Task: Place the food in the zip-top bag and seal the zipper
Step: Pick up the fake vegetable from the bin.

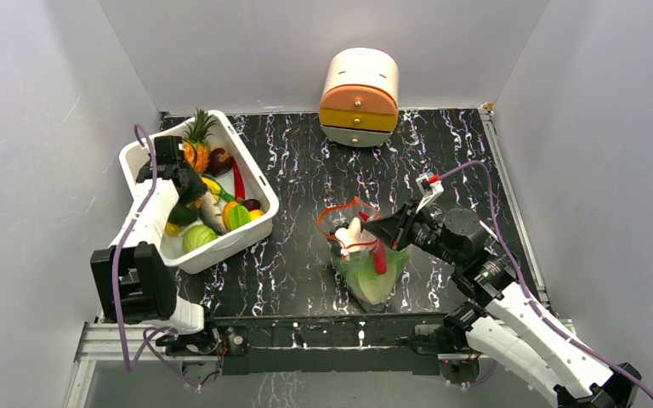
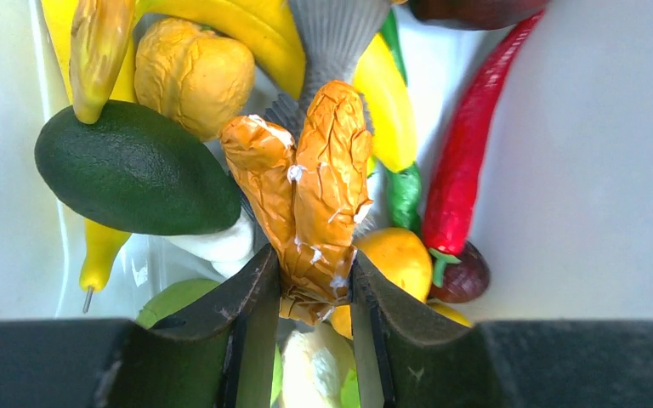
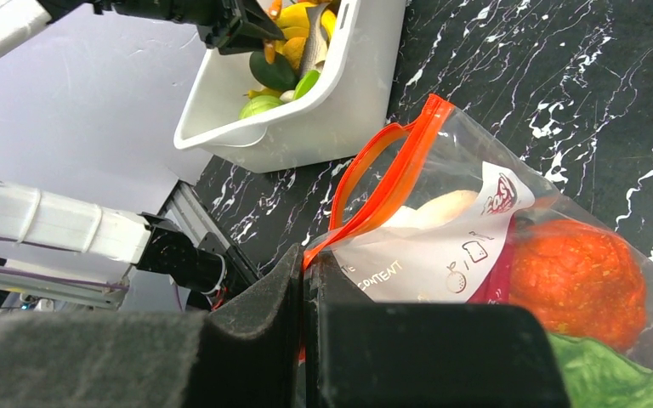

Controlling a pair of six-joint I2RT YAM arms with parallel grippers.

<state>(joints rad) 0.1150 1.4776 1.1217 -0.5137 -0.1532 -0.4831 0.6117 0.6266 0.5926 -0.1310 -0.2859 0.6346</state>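
Observation:
The clear zip-top bag lies mid-table with its mouth open. Its red-orange zipper curves up in a loop. Inside the bag I see the pale green cabbage, a red chilli and an orange-red round fruit. My right gripper is shut on the zipper strip at the bag's right end; it also shows in the top view. My left gripper is inside the white tub, shut on the lower end of a wrinkled orange-brown toy food piece.
The tub holds several toy foods: a dark green avocado, yellow bananas, another red chilli, a pineapple. A round orange-and-cream drawer unit stands at the back wall. White walls enclose the table.

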